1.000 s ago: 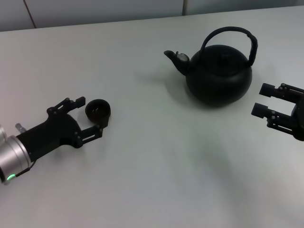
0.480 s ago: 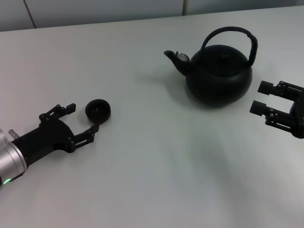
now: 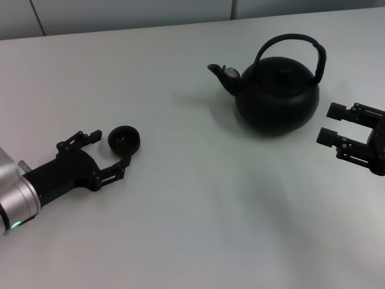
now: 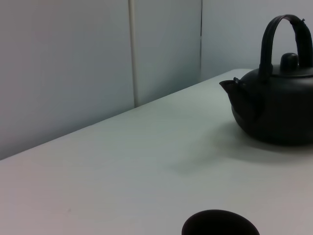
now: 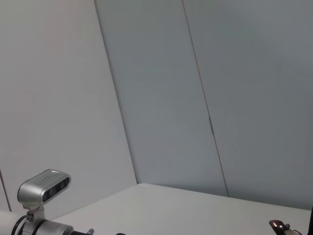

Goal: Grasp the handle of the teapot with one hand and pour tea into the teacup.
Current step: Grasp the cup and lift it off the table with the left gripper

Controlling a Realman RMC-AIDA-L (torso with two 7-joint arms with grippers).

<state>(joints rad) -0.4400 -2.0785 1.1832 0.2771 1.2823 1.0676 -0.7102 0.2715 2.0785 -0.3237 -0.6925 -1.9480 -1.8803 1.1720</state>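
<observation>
Since a moment ago the left gripper (image 3: 110,148) has crept back toward the teacup (image 3: 124,139), while the right gripper (image 3: 329,125) has held its place.

At the lower left of the head view the left gripper lies low on the table (image 3: 198,211), its jaws apart, one fingertip just beside the cup's left and the other just below it, neither clearly touching. The teapot (image 3: 278,96) stands at the upper right, well apart from the cup, spout pointing left, its handle (image 3: 293,40) arching upright over the lid. The right gripper waits near the pot's right side at the frame's right edge, jaws apart and holding nothing.
</observation>
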